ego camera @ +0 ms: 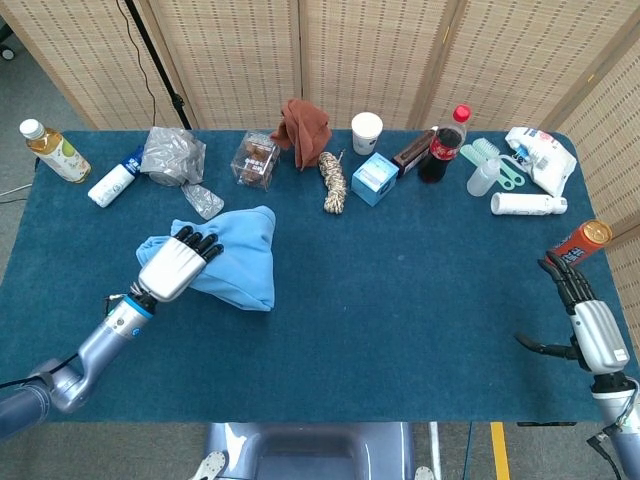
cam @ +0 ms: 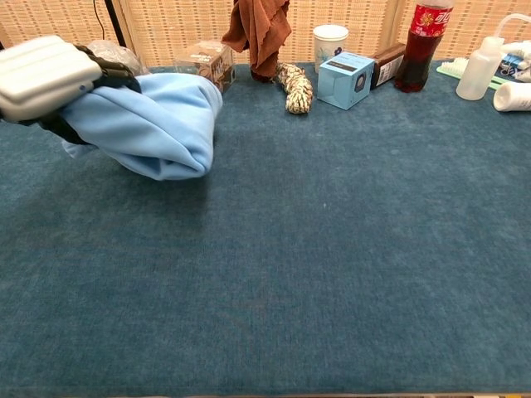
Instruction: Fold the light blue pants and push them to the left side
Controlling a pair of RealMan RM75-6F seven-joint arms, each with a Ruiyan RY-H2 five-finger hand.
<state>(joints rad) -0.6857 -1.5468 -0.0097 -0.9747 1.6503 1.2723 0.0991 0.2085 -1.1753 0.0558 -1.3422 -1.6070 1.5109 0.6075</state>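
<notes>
The left hand (ego camera: pixel 173 268) holds the folded pants (ego camera: pixel 228 260), left above the tabletop (ego camera: pixel 400 300), fingers (ego camera: pixel 200 243) closed. The right hand (ego camera: pixel 592 325) hovers spread, empty, far right.

Bare blue table (ego camera: pixel 420 290) runs from the pants (ego camera: pixel 232 260) toward 3 o'clock, open to any hand. At 9 o'clock of the pants the cloth lies bare to the table's edge. At 12 o'clock a crumpled bag (ego camera: pixel 171 157), a clear box (ego camera: pixel 257 160) and a rope (ego camera: pixel 332 182) stand close.
</notes>
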